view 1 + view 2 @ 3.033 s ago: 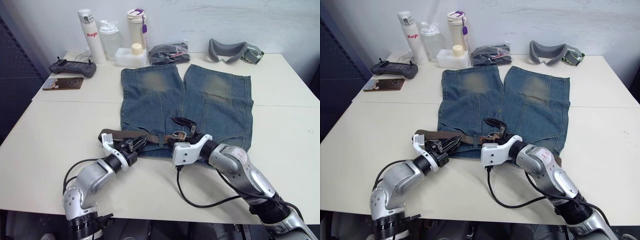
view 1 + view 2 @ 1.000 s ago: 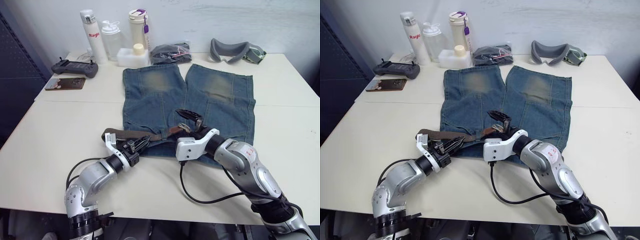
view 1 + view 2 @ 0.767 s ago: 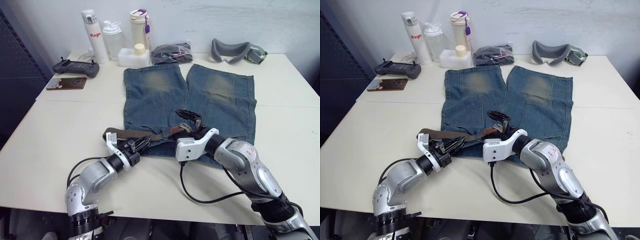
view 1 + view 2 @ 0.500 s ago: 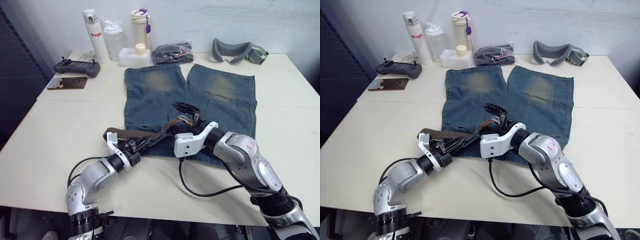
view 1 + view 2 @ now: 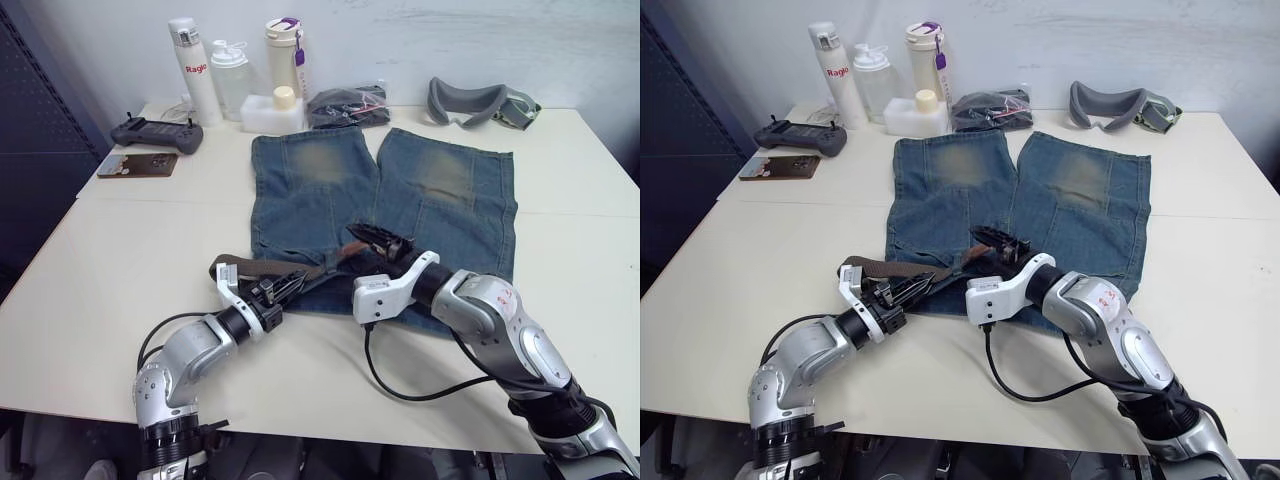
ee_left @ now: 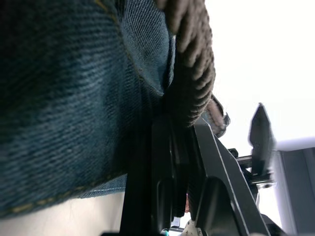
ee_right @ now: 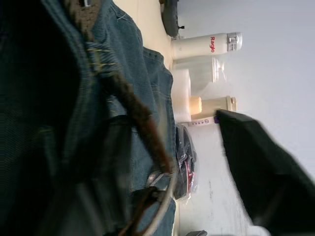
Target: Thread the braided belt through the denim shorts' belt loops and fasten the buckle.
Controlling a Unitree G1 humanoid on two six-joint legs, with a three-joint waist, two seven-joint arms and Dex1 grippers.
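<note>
Centrally on the pale table (image 5: 90,270): denim shorts (image 5: 330,195), laid flat, waistband toward the near edge, legs pointing to the far wall. Along the waistband: braided belt (image 5: 262,267), its left end held in the left gripper near the shorts' left edge. Near the fly: buckle (image 5: 352,254) with brown leather trim, lifted slightly off the denim. Left gripper (image 5: 283,288), low at the waistband's left part, fingers closed onto belt and denim hem together, as shown close up in the left wrist view. Right gripper (image 5: 385,243), just right of the buckle, fingers parted and angled over the brown trim, nothing firmly clamped. Belt loops (image 7: 101,61) small, one visible with the strap passing through. Along the far edge: bottles (image 5: 190,70), black bundle (image 5: 345,104), grey goggles (image 5: 480,100), controller (image 5: 155,132). Wide open tabletop left, right and in front of the shorts.
</note>
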